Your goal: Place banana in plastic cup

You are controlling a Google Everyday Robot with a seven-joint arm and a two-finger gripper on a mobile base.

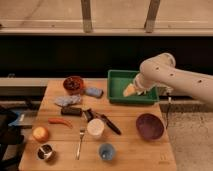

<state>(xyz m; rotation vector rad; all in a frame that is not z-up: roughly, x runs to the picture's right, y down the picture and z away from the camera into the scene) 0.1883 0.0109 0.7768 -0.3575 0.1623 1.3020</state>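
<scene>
The two-finger gripper (138,89) is hanging over the green rectangular plastic tray (116,80). Its fingers are standing spread. The small light-blue plastic cup (106,151) is waiting well apart, near the front edge of the wooden table (131,150).

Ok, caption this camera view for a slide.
Gripper at the green tray; plastic cup near table front.
</scene>
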